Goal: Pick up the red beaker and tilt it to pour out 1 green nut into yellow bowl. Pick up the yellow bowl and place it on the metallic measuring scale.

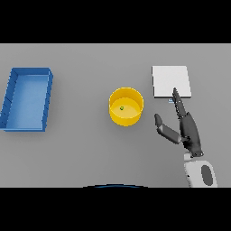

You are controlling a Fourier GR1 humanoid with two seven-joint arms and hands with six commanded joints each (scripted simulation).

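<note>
Yellow is the colour at the middle of the head view: the yellow bowl point(126, 106) stands upright on the grey table point(90, 149) at the centre of the clock face, and a single green nut point(121, 108) lies on its floor. That suggests the pouring half of the task is done, so the bowl waits where it can be lifted next. No red beaker shows anywhere in this view.

At about two o'clock from the bowl lies the metallic measuring scale point(170, 81), a pale flat square just beside the bowl but not touching it. Its closeness makes sense: the bowl needs only a short carry up and to the right.

At nine o'clock, well apart from the bowl, sits a blue tray point(10, 97), which seems to play no part in the step in hand.

The right hand point(188, 131) comes in from five o'clock, with its white forearm at the lower right. Its fingers are straight and point toward twelve, their tips reaching the near edge of the scale; the thumb is spread out toward the bowl at ten o'clock. The hand is open and holds nothing, standing near the bowl's right side. I judge it is set to close in on the bowl.

The left hand is not in view.
</note>
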